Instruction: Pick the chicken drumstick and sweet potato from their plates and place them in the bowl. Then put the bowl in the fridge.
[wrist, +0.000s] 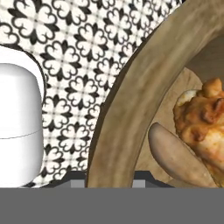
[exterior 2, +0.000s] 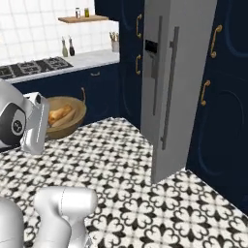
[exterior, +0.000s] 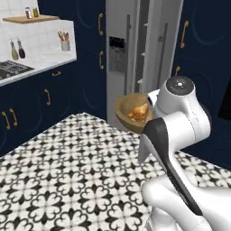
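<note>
One bowl (wrist: 131, 87), one chicken drumstick (wrist: 205, 122), one sweet potato (wrist: 175, 157)

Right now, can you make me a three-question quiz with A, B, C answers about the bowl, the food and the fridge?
1. Where is the wooden bowl?
A. on the stove
B. held up in the air above the tiled floor
C. on a fridge shelf

2. How many pieces of food lie in the bowl?
A. none
B. two
C. five

3. How is the fridge door?
A. swung open
B. fully shut
C. taken off

Answers:
1 B: the pincer is shut on the bowl's rim and patterned floor shows beneath.
2 B: the chicken drumstick and the sweet potato lie side by side.
3 A: the left base view shows white shelves past the door's edge.
</note>
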Available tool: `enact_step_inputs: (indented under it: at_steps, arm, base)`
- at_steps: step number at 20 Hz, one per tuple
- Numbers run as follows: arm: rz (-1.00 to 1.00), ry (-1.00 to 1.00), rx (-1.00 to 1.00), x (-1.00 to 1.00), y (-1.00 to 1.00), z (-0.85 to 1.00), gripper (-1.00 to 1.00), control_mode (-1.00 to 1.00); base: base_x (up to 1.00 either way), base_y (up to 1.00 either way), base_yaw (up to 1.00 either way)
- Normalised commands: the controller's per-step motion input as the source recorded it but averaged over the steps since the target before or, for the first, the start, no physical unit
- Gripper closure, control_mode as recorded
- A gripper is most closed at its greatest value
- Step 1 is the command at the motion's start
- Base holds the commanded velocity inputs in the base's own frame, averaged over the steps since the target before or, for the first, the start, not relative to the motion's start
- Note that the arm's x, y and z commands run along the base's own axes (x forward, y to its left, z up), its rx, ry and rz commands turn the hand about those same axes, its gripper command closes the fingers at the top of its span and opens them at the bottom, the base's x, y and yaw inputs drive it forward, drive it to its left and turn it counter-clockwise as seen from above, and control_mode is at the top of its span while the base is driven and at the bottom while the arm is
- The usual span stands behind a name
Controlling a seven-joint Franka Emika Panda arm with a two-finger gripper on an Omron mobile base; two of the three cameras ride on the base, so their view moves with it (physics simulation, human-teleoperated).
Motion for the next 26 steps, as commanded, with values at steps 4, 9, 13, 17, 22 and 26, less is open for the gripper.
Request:
enact_step_inputs:
  at_steps: [4,9,13,17,22,26]
  arm:
    - [0.00,0.00,0.00,0.00,0.00,0.00,1.00,1.00]
    - [0.00,0.00,0.00,0.00,0.00,0.00,1.00,1.00]
    - [0.00,0.00,0.00,0.00,0.00,0.00,1.00,1.00]
    - [0.00,0.00,0.00,0.00,0.00,0.00,1.00,1.00]
    - [0.00,0.00,0.00,0.00,0.00,0.00,1.00,1.00]
    - [0.00,0.00,0.00,0.00,0.00,0.00,1.00,1.00]
  base:
    - [1.00,1.00,-0.51]
    - [1.00,1.00,-0.50]
    - [1.00,1.00,-0.49]
    - [1.00,1.00,-0.48]
    - [1.00,1.00,-0.48]
    - [1.00,1.00,-0.46]
